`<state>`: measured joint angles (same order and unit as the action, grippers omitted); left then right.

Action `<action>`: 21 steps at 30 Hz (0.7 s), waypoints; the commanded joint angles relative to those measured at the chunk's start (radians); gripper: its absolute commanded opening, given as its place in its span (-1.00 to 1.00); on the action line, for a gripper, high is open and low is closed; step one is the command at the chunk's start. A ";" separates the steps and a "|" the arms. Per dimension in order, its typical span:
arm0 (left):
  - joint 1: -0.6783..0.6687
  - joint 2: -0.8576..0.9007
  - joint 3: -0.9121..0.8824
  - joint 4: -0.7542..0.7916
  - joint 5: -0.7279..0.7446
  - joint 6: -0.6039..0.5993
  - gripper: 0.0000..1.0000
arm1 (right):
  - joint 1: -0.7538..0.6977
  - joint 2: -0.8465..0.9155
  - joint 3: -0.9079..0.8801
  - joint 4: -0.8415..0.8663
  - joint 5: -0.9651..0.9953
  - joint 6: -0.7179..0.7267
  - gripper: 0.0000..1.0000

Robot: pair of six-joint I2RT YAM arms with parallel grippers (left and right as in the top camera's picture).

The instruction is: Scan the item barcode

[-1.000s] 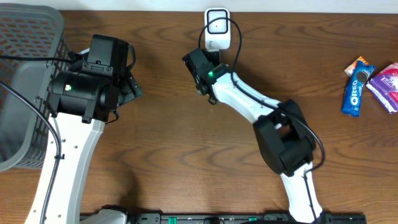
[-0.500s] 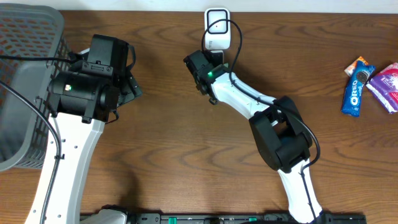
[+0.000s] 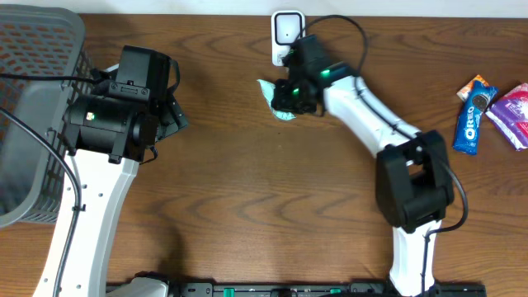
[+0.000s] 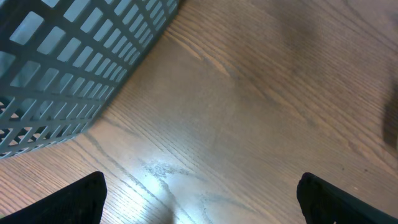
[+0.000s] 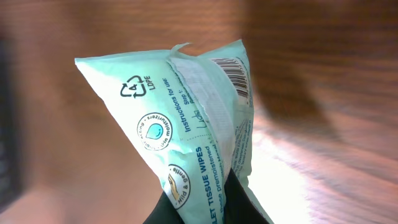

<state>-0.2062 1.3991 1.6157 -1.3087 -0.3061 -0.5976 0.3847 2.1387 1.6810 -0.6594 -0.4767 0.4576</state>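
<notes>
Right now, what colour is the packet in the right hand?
The packet is mint green with blue print; right wrist view.

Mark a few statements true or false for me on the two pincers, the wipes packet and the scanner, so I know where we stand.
1. The right pincer is shut on the mint-green plastic packet of wipes. True.
2. The left pincer holds the blue Oreo biscuit packet. False: it is open and holds nothing, beside the grey mesh basket; the Oreo packet lies at the table's right end.
3. The packet's barcode shows in the right wrist view. True.
4. The wipes packet lies inside the basket. False: it is held up near the white scanner.
</notes>
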 commanded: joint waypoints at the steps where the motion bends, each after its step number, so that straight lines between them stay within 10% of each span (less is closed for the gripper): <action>1: 0.003 0.004 0.008 -0.004 -0.020 0.010 0.96 | -0.050 0.021 -0.058 0.026 -0.422 -0.047 -0.98; 12: 0.003 0.004 0.008 -0.004 -0.020 0.010 0.96 | -0.167 0.026 -0.328 0.290 -0.587 0.138 -0.92; 21: 0.003 0.004 0.008 -0.004 -0.020 0.010 0.96 | -0.298 0.026 -0.423 0.254 -0.411 0.152 -0.31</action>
<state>-0.2062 1.3991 1.6157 -1.3087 -0.3061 -0.5976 0.1257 2.1548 1.2720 -0.3817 -0.9985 0.5953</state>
